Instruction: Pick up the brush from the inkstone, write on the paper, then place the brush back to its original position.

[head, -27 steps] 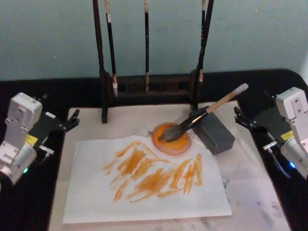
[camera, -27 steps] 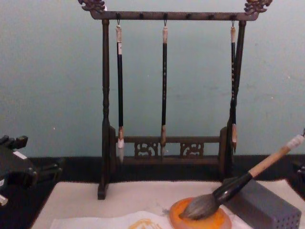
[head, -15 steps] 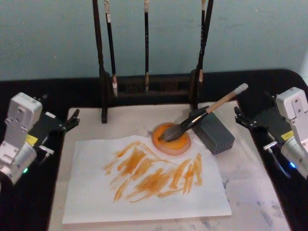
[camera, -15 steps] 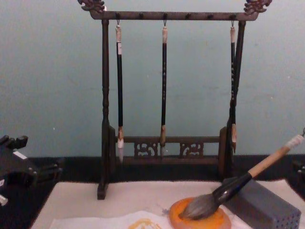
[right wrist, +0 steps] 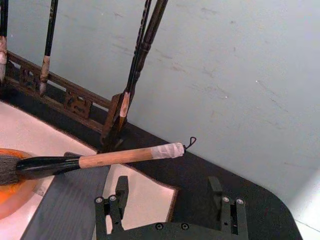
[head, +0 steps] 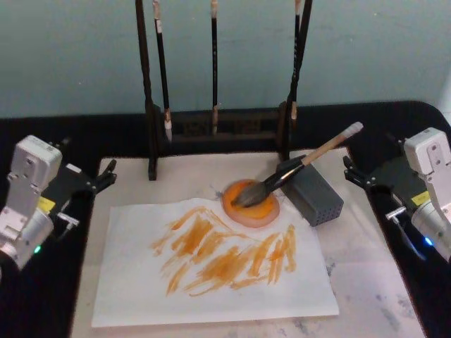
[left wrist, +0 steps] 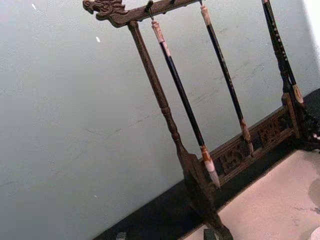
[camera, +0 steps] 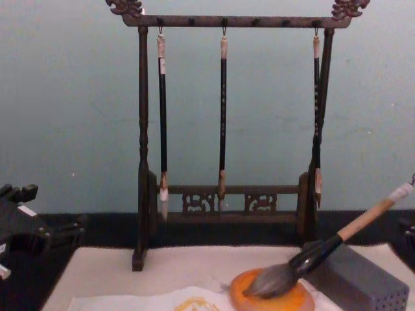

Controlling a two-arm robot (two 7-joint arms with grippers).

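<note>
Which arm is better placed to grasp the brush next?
Right. The brush slants its handle off the inkstone toward the right gripper, whose fingers are open nearby; the left gripper sits across the paper.

1. Table (head: 84, 134): black top. It shows as a dark border behind and to both sides of the mat.
2. Felt mat (head: 197, 176): beige, rectangular, lying flat on the table. Grey smudges mark its near right part.
3. Paper (head: 141, 296): whitish sheet, flat on the near half of the mat, covered mid-sheet with orange strokes.
4. Inkstone (head: 262, 212): round orange disc on the mat, at the paper's far right corner and touching it.
5. Grey block (head: 317, 197): perforated, rectangular, on the mat just right of the inkstone.
6. Brush stand (head: 152, 141): dark wood, upright at the mat's far edge, with its front feet on the mat.
</note>
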